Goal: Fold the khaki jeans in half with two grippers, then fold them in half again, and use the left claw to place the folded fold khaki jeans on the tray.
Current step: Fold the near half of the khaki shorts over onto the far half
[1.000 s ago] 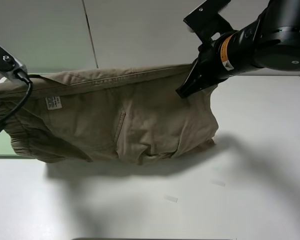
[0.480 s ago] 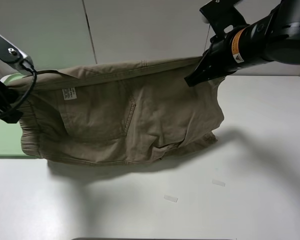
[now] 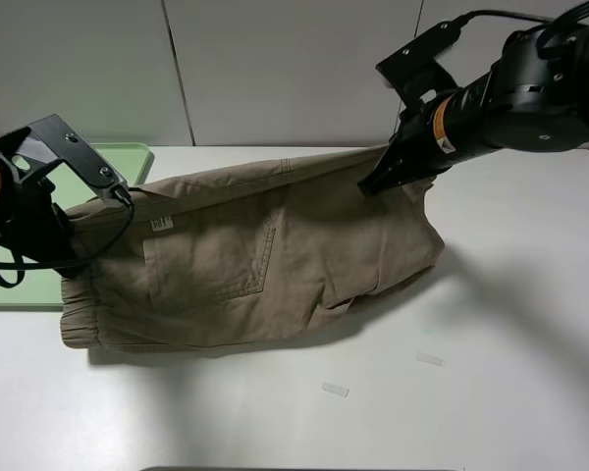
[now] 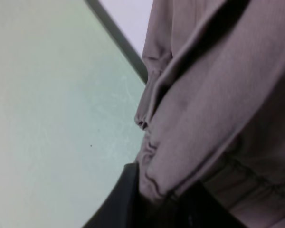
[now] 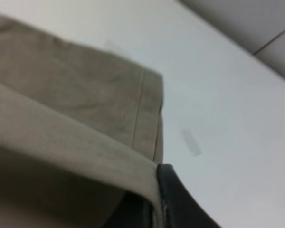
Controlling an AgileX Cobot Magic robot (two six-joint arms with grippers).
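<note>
I'm seeing the khaki jeans [image 3: 255, 265] coming down since a second ago. The left gripper [image 4: 156, 204] and right gripper [image 3: 373, 183] are both pinching them, with the waistband end hanging over the tray [image 3: 128, 155] edge.

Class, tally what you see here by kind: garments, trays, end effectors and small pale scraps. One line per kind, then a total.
Garments: 1, the khaki jeans
Trays: 1, the tray
End effectors: 2, the left end effector and the right end effector
Pale scraps: 2
Total: 6

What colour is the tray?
Tray: pale mint green, shows best in the left wrist view.
</note>
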